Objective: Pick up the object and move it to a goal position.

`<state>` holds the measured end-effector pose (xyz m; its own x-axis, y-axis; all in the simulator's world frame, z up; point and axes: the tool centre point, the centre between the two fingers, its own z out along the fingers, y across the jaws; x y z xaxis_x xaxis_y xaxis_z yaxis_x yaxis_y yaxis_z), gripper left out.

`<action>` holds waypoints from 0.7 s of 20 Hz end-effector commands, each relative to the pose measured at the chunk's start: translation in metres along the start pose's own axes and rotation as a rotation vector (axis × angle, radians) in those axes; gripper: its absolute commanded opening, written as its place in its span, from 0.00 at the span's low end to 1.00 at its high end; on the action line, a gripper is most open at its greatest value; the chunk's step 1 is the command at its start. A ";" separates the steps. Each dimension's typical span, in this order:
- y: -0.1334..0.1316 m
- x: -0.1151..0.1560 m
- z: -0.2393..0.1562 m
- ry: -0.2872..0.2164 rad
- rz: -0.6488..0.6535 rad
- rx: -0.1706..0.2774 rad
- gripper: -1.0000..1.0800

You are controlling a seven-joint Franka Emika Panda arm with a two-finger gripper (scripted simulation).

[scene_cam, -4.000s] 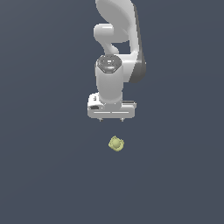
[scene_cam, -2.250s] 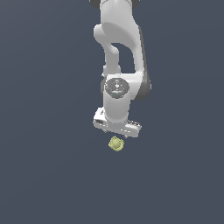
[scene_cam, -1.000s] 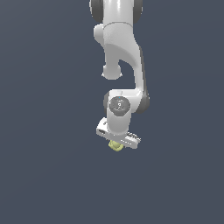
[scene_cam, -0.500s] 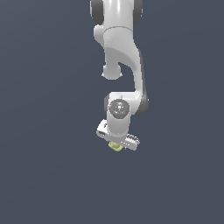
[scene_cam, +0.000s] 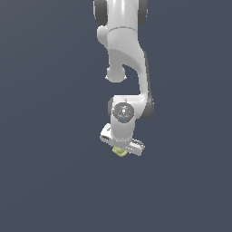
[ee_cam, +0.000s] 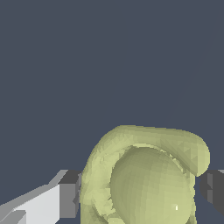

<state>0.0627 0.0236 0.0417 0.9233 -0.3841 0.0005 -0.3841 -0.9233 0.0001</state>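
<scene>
Now object (ee_cam: 144, 179) roundish, orientation unclear, between pincer (ee_cam: 142, 192) fingers (ee_cam: 68, 194).

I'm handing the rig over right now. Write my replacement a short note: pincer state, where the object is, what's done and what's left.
Pincer: lowered over the object, fingers on either side of it; the wrist view shows them close against it, but a firm grip cannot be confirmed.
Object: sits between the fingers, mostly hidden under the pincer in the exterior view.
Done: approach and descent.
Left: confirm the grasp, lift, carry to the goal. No goal marker is visible in either view.
</scene>
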 end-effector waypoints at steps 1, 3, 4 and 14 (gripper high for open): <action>-0.001 -0.001 -0.003 0.001 0.000 0.000 0.00; -0.002 -0.003 -0.008 0.001 0.000 0.000 0.00; -0.003 -0.005 -0.011 0.001 0.000 0.000 0.00; -0.020 -0.033 -0.068 0.001 0.000 0.000 0.00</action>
<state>0.0434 0.0495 0.0977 0.9232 -0.3844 0.0000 -0.3844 -0.9232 0.0005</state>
